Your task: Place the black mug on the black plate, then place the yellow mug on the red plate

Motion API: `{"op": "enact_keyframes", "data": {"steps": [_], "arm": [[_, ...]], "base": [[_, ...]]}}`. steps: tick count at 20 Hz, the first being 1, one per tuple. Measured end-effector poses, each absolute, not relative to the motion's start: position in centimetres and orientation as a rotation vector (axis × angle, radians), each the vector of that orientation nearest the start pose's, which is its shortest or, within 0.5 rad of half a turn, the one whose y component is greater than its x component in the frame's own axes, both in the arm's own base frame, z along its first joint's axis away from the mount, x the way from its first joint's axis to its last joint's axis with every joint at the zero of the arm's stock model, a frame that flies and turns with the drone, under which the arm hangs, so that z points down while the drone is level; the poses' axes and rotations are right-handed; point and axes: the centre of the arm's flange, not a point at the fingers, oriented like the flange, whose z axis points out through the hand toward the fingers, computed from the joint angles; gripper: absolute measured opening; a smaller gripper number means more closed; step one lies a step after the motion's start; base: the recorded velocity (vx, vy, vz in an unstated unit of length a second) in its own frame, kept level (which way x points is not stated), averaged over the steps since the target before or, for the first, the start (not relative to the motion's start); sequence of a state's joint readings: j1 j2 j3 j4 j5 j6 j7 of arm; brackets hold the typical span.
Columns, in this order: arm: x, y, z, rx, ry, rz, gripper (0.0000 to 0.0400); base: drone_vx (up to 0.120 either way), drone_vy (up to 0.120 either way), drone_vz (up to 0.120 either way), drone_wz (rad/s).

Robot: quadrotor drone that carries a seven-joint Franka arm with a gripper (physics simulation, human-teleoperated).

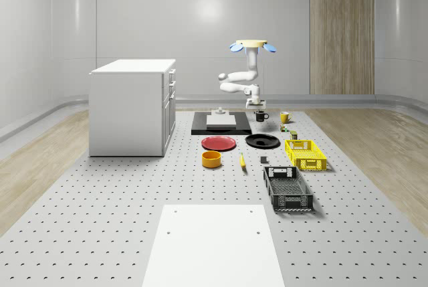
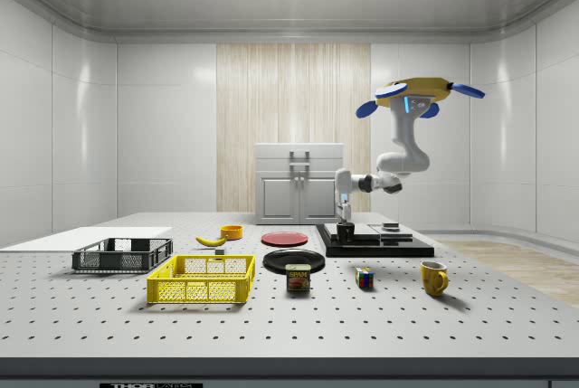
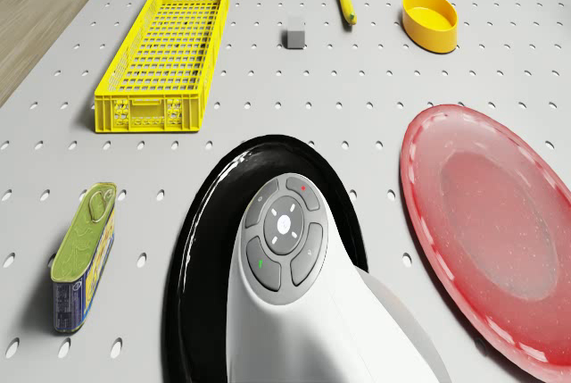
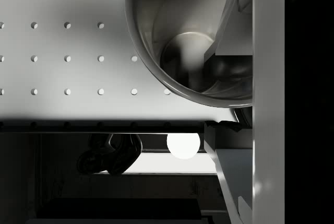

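**Inspector:** What is sitting nearest on the table (image 1: 100, 200)?

**Assistant:** The red plate (image 1: 219, 143) is lying at the whole-scene view's centre. The black plate (image 1: 262, 141) is lying just to its right. Both are sitting bare.

**Inspector:** And farther back?

**Assistant:** The black mug (image 1: 261, 116) is standing behind the black plate. The yellow mug (image 1: 285, 117) is standing near it, to the right.

**Inspector:** The robot?

**Assistant:** The drone (image 1: 253, 45) is hovering above the black mug. The gripper (image 1: 258, 106) is hanging right at the mug's rim. I cannot tell whether the jaws are gripping it.
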State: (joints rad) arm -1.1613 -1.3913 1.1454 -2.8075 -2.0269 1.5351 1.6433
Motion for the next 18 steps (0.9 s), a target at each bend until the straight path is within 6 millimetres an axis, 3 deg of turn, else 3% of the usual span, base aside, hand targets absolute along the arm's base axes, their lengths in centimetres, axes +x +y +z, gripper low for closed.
{"op": "enact_keyframes", "data": {"steps": [16, 18], "arm": [[31.28, 0.0, 55.28, 0.001, -0.002, 0.785, 0.011], [31.28, 0.0, 55.28, 0.001, -0.002, 0.785, 0.011]], "base": [[0.12, 0.0, 0.0, 0.0], [0.12, 0.0, -0.08, 0.0]]}}
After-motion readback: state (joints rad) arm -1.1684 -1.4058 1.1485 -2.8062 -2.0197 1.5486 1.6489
